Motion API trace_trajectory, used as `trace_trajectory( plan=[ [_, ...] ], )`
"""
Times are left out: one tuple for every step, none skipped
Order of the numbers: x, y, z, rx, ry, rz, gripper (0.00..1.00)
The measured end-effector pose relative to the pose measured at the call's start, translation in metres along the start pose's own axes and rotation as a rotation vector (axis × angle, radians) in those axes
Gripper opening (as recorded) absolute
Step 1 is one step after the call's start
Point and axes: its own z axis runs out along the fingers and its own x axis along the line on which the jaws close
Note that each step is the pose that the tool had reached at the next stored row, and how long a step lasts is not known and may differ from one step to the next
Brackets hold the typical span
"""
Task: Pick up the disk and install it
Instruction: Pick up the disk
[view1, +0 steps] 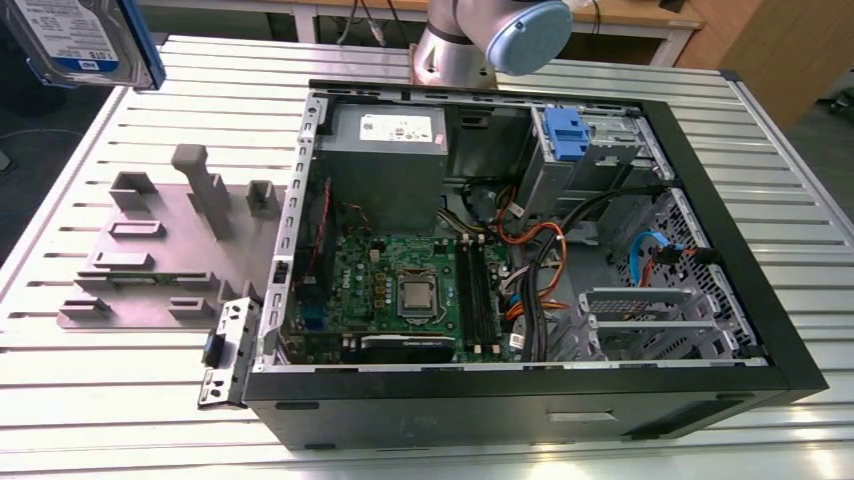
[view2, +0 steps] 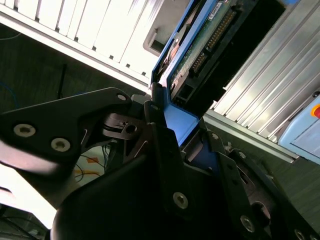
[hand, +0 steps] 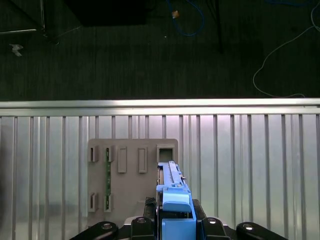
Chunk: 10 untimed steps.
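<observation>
- The gripper (view2: 175, 127) is clamped on the disk (view2: 200, 45); in the second wrist view its dark fingers (view2: 159, 135) press the blue carrier from either side at one end of the drive
- In that view the drive's underside faces the camera, showing a green circuit board and a row of connector pins
- In the exterior view the disk (view1: 80, 40) hangs in the air at the upper corner on the exterior view's left, with its blue-and-white label towards the camera, well apart from the computer case (view1: 534, 410)
- In the first wrist view the disk (hand: 172, 195) is seen edge-on, standing out from the gripper over a grey fixture plate (hand: 130, 175) that lies on the ribbed aluminium table (hand: 250, 160)
- In the exterior view the fixture plate lies just beside the case on the exterior view's left, with several posts standing upright on it
- The case lies on its side with the panel off, showing a green motherboard (view1: 387, 290), a grey power supply (view1: 387, 140) with a white sticker, and loose coloured cables
- A small blue latch piece (view1: 567, 135) sits in the drive bay at the far corner of the case, on the exterior view's right
- The arm's base (view1: 461, 45) stands on the table behind the case
</observation>
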Motion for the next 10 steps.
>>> trace_trajectory(
  plan=[
    [0.0, 0.0, -0.0009, 0.0, -0.0002, 0.0, 0.36],
    [0.0001, 0.0, -0.0019, 0.0001, -0.0004, 0.0, 0.36],
    [0.0001, 0.0001, -0.0031, 0.0001, -0.0005, 0.0, 0.36],
    [0.0001, 0.0001, -0.0044, 0.0002, -0.0006, 0.0, 0.36],
    [0.0002, 0.0002, -0.0056, 0.0001, -0.0007, 0.0, 0.36],
    [0.0002, 0.0002, -0.0068, 0.0001, -0.0009, 0.0, 0.36],
    [0.0002, 0.0002, -0.0082, 0.0001, -0.0011, 0.0, 0.36],
    [0.0002, 0.0002, -0.0096, 0.0001, -0.0014, 0.0, 0.36],
    [0.0002, 0.0002, -0.0111, 0.0, -0.0016, 0.0, 0.36],
    [0.0003, 0.0003, -0.0127, 0.0, -0.0018, 0.0, 0.36]
  ],
)
